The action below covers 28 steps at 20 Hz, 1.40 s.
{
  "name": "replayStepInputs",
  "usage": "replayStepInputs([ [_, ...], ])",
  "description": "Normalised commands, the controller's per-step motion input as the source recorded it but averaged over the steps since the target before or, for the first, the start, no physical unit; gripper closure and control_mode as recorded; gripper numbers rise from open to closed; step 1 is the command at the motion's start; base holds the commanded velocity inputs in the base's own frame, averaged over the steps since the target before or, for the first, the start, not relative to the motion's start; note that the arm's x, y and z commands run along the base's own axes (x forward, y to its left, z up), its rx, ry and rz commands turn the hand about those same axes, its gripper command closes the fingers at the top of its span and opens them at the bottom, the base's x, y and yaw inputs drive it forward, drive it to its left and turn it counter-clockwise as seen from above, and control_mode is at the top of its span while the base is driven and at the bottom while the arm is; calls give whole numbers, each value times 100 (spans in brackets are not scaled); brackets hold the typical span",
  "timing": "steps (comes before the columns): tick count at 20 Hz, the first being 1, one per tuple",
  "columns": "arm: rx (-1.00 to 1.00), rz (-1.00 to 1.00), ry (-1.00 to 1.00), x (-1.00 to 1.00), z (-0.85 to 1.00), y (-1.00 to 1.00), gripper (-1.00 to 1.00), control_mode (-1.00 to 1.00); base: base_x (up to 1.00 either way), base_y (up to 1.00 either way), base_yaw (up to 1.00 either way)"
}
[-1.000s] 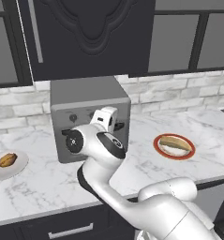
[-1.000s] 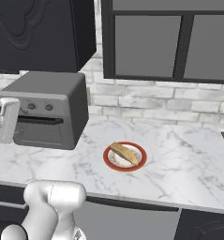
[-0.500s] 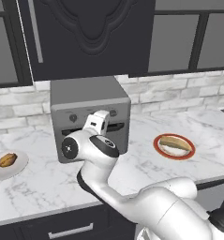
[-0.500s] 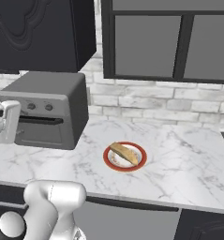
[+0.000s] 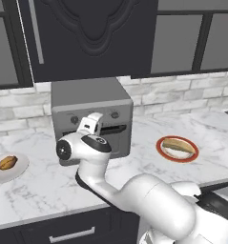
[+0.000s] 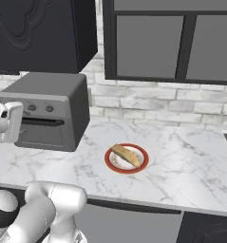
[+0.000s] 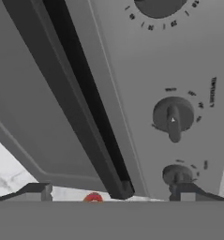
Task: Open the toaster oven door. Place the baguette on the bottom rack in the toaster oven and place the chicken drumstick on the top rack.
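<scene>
Jaws point(image 7: 108, 192) stood wide open and empty, black bar handle point(image 7: 71, 93) of shut toaster oven door point(image 7: 29, 103) between fingertips point(image 7: 36, 191), knobs point(image 7: 173, 117) just beyond.

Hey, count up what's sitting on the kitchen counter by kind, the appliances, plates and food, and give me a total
Appliances: 1, the toaster oven
Plates: 2, the red-rimmed plate and the white plate
Food: 2, the baguette and the chicken drumstick
Total: 5
</scene>
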Motion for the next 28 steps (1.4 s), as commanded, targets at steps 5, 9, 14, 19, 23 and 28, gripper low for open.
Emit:
replayStepInputs([
  [5,-10,-6,-4,25,-32,29,-100,-100,0,0,0],
  [9,-9,-11,-9,28,-15,12,-100,-100,0,0,0],
  [14,-5,-8,-7,28,-16,3,-100,-100,0,0,0],
  [19,0,0,-11,19,-12,0,-100,-100,0,0,0],
  [23,0,2,-1,22,-1,-1,-100,-100,0,0,0],
  [28,3,2,-2,9,2,-4,100,-100,0,0,0],
])
